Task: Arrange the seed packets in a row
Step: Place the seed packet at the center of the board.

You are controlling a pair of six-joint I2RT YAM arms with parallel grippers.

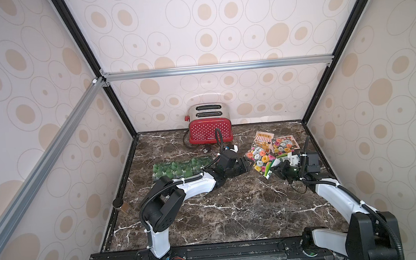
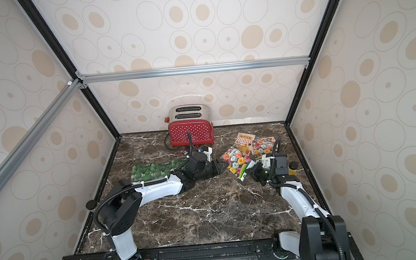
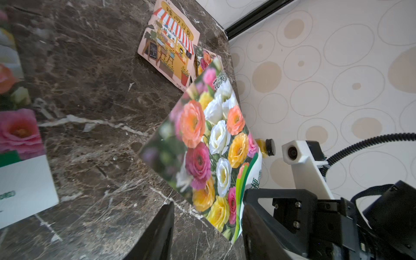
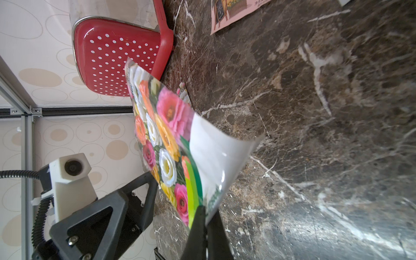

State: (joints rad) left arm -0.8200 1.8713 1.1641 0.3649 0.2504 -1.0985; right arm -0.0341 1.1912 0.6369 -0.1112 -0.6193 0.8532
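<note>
My right gripper (image 4: 206,209) is shut on the white-and-green end of a flower-print seed packet (image 4: 166,135), which it holds tilted above the marble top. My left gripper (image 3: 207,234) stands open beside it, and the packet's (image 3: 209,153) lower corner hangs between its fingers. In both top views the two grippers (image 1: 249,165) (image 1: 275,172) meet at this packet (image 1: 261,160) on the right. Behind it lie a striped-awning shop packet (image 1: 264,138) and another flower packet (image 1: 284,143). Green gourd packets (image 1: 182,168) lie side by side at the left. A blurred flower packet (image 3: 18,135) shows close in the left wrist view.
A red dotted toaster (image 1: 210,130) stands at the back with its cord (image 1: 186,143) on the table. A small yellow jar with a dark lid (image 2: 293,169) sits by the right wall behind my right arm. A dark-knobbed thing (image 1: 118,203) sits at the left edge.
</note>
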